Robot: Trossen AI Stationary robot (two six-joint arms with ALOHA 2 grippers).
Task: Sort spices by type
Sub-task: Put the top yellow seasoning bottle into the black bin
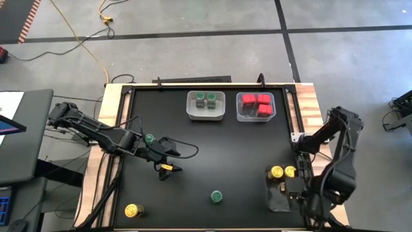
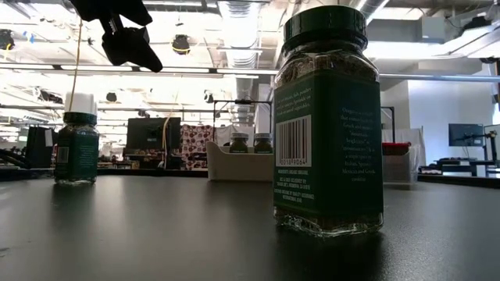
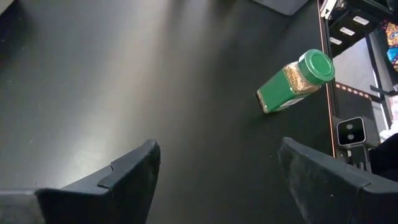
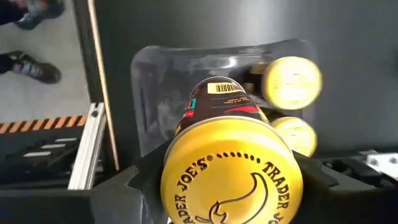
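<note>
My right gripper (image 4: pixel 230 186) is shut on a yellow-lidded spice jar (image 4: pixel 231 177) above a clear bin (image 4: pixel 149 81) at the table's near right. Two yellow-lidded jars (image 1: pixel 277 172) stand in that bin. My left gripper (image 3: pixel 217 168) hangs open over the table's left half, touching nothing. Beyond its fingers a green-lidded jar (image 3: pixel 295 81) stands on its base, and another green-lidded jar (image 1: pixel 150 138) stands beside the left arm. A lone yellow-lidded jar (image 1: pixel 133 210) stands at the near left. My right gripper pinches the jar between its two fingers (image 4: pixel 127 186), which stand on either side at the yellow lid's rim (image 4: pixel 171 180). The fingers come from above, pointing down. The jar hangs upright, lid up, clear above the bin. The lid hides the exact place of contact.
At the far edge stand a clear bin with green-lidded jars (image 1: pixel 206 105) and a clear bin with red boxes (image 1: pixel 255 106). The green-lidded jar (image 1: pixel 217 196) near the front edge fills the low view. Bare black table lies between these.
</note>
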